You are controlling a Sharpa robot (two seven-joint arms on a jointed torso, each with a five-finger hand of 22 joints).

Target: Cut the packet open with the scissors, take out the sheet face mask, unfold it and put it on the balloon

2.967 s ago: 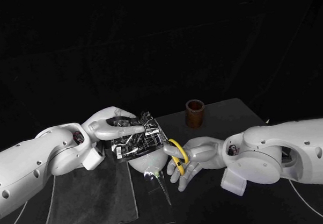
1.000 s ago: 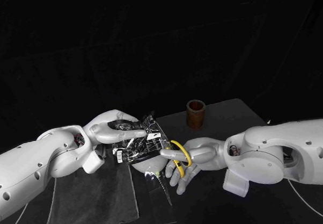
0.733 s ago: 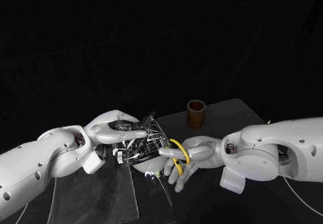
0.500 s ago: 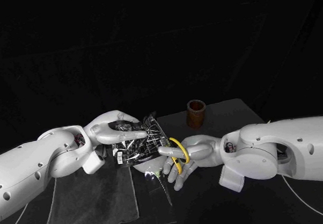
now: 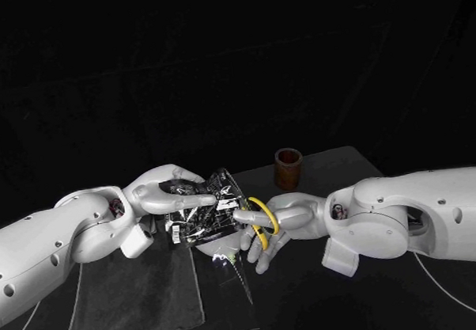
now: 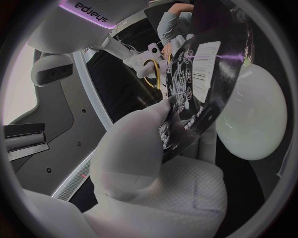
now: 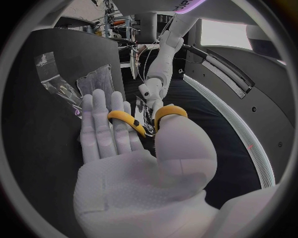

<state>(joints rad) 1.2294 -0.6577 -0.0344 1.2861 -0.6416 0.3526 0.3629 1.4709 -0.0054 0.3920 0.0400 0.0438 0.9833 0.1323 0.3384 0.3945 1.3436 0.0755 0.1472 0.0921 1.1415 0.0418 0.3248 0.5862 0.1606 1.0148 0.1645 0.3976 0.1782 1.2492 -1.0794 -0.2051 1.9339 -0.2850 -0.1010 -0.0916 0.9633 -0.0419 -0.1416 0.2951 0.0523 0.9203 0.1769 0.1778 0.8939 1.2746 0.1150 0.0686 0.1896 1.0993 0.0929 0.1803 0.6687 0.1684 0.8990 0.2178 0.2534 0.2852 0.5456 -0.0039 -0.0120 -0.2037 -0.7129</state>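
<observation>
My left hand pinches the black printed packet and holds it up, tilted, above the table. The packet fills much of the left wrist view, with my thumb pressed on its face. The white balloon sits just below and behind it, also seen as a pale balloon. My right hand holds the yellow-handled scissors with fingers through the loops. The blades are at the packet's right edge; whether they are cutting it is hidden.
A brown cup stands at the back of the table behind the right hand. A dark cloth lies at the front left. A clear plastic bag lies on the table beyond the right hand's fingers.
My right hand has kept the scissors about where they were, at the packet's right edge. The left hand has tipped the packet a little towards them.
</observation>
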